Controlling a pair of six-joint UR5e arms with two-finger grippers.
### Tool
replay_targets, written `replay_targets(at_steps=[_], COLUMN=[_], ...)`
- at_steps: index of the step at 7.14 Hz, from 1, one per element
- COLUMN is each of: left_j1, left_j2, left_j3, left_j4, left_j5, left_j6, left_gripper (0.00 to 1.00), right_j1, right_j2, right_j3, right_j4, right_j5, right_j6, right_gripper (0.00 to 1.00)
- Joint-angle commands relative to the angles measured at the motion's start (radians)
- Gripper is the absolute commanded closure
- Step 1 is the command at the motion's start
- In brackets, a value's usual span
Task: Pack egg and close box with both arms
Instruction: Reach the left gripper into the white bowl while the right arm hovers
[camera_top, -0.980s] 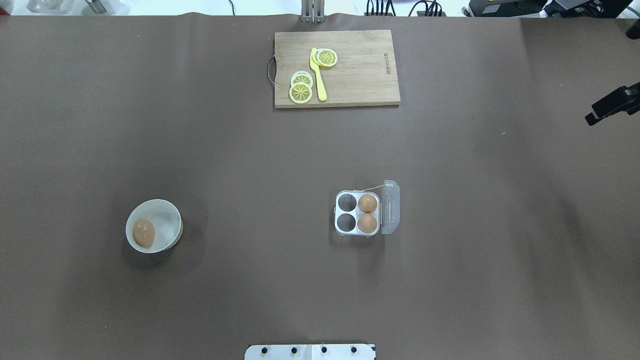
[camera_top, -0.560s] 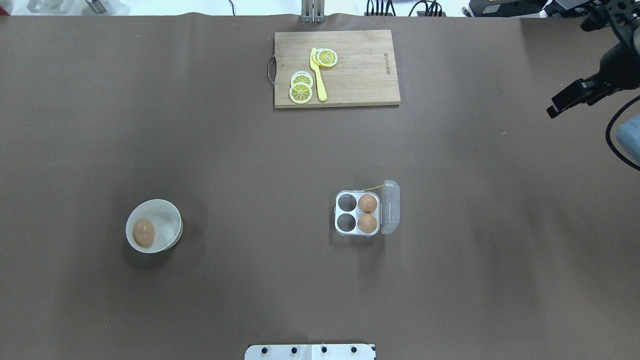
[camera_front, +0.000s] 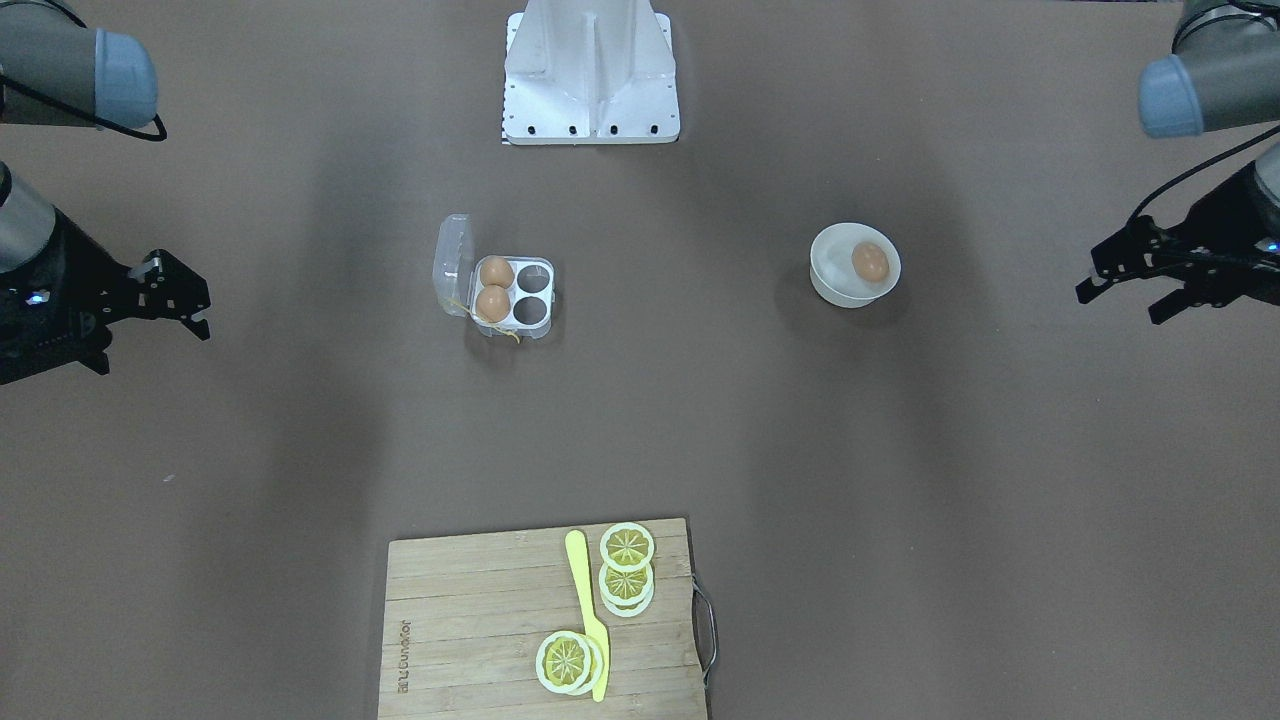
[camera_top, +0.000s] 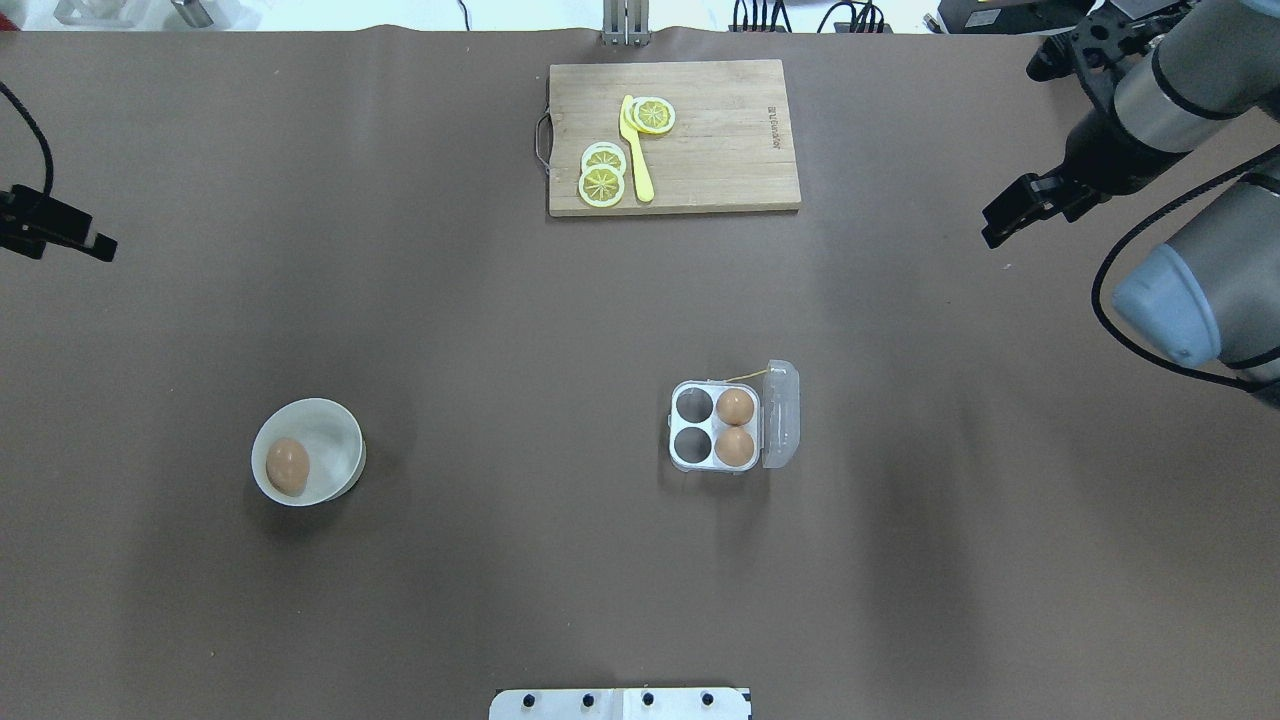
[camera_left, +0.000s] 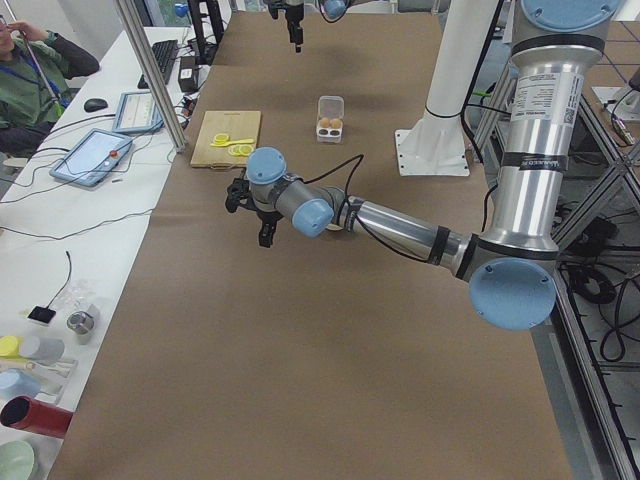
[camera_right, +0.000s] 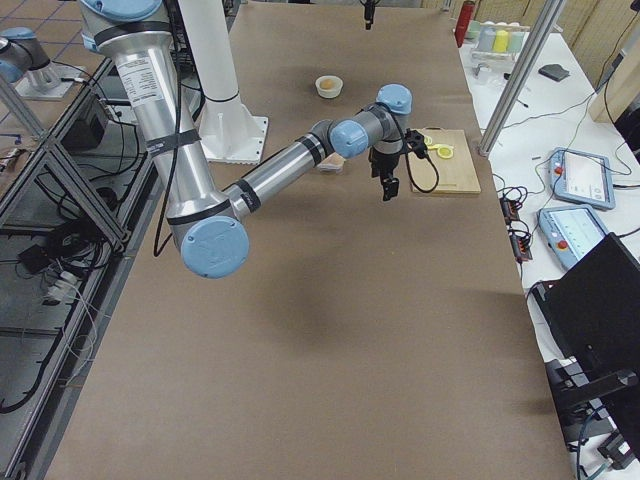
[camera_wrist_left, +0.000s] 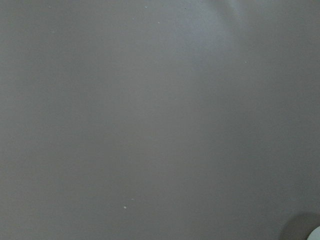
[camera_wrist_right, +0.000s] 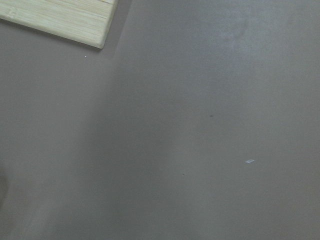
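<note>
The egg (camera_top: 287, 466) lies in a round white bowl (camera_top: 346, 440) at the table's left; it also shows in the front view (camera_front: 870, 262). The box (camera_top: 694, 460) stands right of centre with its lid (camera_top: 781, 415) open. Two brown eggs fill its right cells and its two left cells are empty; it also shows in the front view (camera_front: 533, 312). My left gripper (camera_top: 95, 245) is open and empty at the far left edge, well beyond the bowl. My right gripper (camera_top: 995, 228) is open and empty at the far right, beyond the box.
A wooden cutting board (camera_top: 720, 140) with lemon slices (camera_top: 602, 183) and a yellow knife (camera_top: 636, 150) lies at the far middle. The white robot base (camera_top: 620, 703) sits at the near edge. The right wrist view shows the board's corner (camera_wrist_right: 65, 17) and bare brown table.
The right arm has swung further in over the table from the right edge. The left gripper has come into view at the left edge. Egg, bowl and box have not moved.
</note>
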Motion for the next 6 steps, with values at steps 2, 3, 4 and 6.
replay_targets(at_steps=[2,3,4,6], left_j1=[0.221,0.316,0.402,0.487], left_j2=[-0.001,-0.001,-0.006,0.002], left_j3=[-0.103,-0.14,-0.143,-0.143], left_j4=[-0.018,-0.018,-0.018,-0.018], left_j5=[0.017,0.122,0.22,0.325], left_j6=[-0.409,-0.552,-0.643,-0.697], left_gripper=[0.02,0.02,0.02,0.03], right_j1=[-0.059,-0.061,-0.061,-0.061], right_j2=[0.017,0.016,0.016,0.014], right_j3=[0.023,0.023,0.028,0.028], right_j4=[0.0,0.0,0.0,0.0], right_j5=[-0.038,-0.039,-0.041,-0.042], right_j6=[0.103,0.103,0.103,0.103], right_gripper=[0.0,0.0,0.0,0.0])
